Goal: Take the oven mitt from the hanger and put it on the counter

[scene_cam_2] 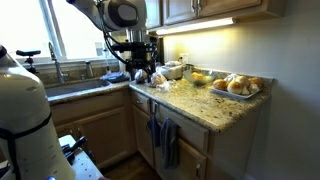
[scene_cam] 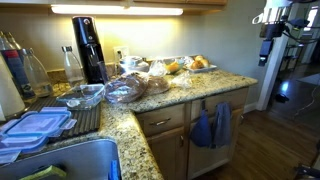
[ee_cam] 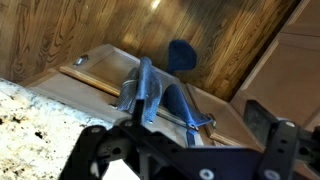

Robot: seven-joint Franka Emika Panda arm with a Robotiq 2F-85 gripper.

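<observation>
The deep blue oven mitt (ee_cam: 181,58) hangs from a bar hanger on a cabinet front, beside a paler grey-blue towel (ee_cam: 145,90). It shows in both exterior views (scene_cam: 203,130) (scene_cam_2: 155,130), under the edge of the speckled granite counter (scene_cam: 185,92) (scene_cam_2: 195,105). My gripper (ee_cam: 182,128) is open and empty, with the mitt and towel between its fingers but well below them. In the exterior views the gripper (scene_cam: 266,50) (scene_cam_2: 140,66) hangs high in front of the cabinets.
The counter holds a tray of bread rolls (scene_cam: 190,66), plastic bags (scene_cam: 130,88), a black drink machine (scene_cam: 88,45), bottles, lidded containers (scene_cam: 35,123) and a sink (scene_cam: 70,160). A wooden floor (ee_cam: 215,40) lies below the cabinets.
</observation>
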